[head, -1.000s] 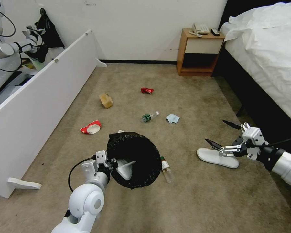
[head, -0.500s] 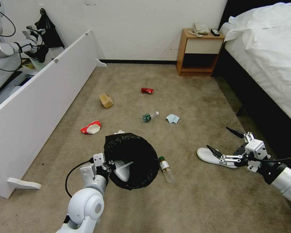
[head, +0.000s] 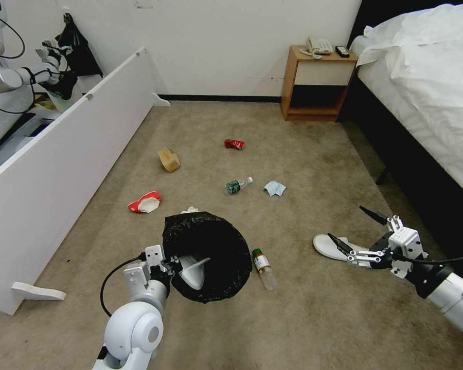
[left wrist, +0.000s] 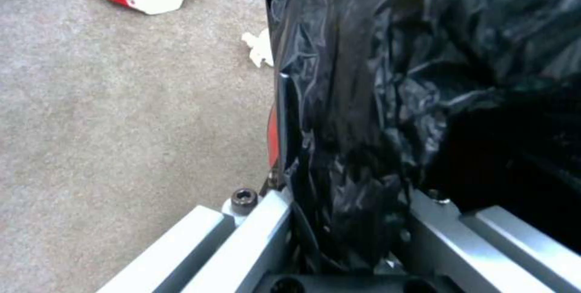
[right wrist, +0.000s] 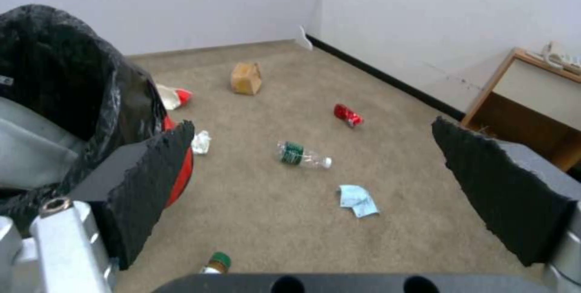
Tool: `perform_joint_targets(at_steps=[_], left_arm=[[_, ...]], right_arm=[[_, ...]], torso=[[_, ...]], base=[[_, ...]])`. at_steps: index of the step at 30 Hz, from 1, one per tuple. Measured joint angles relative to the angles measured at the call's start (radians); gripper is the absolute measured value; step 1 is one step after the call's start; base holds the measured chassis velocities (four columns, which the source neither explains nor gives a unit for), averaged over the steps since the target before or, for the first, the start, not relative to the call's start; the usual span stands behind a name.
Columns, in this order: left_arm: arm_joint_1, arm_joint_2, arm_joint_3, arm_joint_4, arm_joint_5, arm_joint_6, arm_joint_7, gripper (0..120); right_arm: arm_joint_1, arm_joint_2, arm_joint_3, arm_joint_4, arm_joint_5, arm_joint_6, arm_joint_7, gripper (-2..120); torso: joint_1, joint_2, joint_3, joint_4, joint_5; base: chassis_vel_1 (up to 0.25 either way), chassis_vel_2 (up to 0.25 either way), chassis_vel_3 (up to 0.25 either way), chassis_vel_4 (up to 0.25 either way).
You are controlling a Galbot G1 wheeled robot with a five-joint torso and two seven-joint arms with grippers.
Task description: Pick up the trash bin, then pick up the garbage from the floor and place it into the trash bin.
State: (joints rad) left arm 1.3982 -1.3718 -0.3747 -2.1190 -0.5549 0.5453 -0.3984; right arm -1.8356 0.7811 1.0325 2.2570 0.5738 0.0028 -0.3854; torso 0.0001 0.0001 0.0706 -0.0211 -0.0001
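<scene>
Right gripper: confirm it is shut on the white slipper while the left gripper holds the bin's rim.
Not quite. The right gripper is open, its jaws spread wide above the white slipper on the carpet, holding nothing; the head view and the right wrist view both show this. The left gripper does hold the trash bin by its rim.
</scene>
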Motion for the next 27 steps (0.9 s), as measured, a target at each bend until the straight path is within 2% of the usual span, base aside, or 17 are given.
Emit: perform_joint_targets(at_steps=[17, 27], left_arm=[[-0.014, 0.003, 0.002, 0.013, -0.005, -0.004, 0.001, 0], [-0.022, 0.001, 0.004, 0.019, -0.007, -0.008, 0.000, 0]], right_arm=[[0.008, -0.019, 0.006, -0.011, 0.003, -0.017, -0.016, 100], [0.006, -0.021, 0.017, -0.018, 0.012, -0.009, -0.058, 100]], torso=[[0.000, 0.000, 0.000, 0.0000, 0.0000], [0.000, 0.000, 0.000, 0.0000, 0.0001]], base=[[0.000, 0.000, 0.000, 0.000], [0.000, 0.000, 0.000, 0.000]])
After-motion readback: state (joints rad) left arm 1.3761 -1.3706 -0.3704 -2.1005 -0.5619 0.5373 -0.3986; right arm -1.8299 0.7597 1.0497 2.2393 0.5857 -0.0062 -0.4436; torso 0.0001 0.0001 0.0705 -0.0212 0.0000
